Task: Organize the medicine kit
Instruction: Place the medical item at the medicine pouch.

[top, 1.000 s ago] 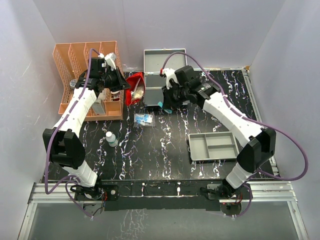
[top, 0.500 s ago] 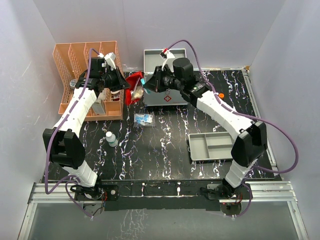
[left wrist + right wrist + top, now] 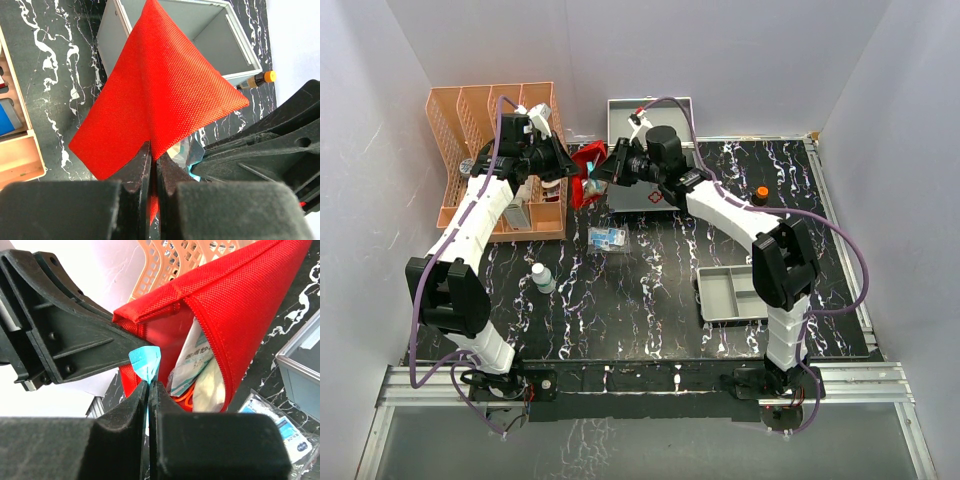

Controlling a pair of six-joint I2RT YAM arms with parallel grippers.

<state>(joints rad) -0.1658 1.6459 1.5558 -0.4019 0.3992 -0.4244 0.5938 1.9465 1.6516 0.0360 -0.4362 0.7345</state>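
Right hand [image 3: 149, 385] leftward beside medicine kit [image 3: 210, 40], tight on packet [image 3: 145, 362], left hand [image 3: 152, 157] on pouch [image 3: 160, 90].

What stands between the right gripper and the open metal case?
Nothing visible does. The right gripper, shut on a light blue packet, is at the mouth of the red pouch that the left gripper holds; the metal case lies open close beside it.

Bright even light, soft shadows, blurry foreground
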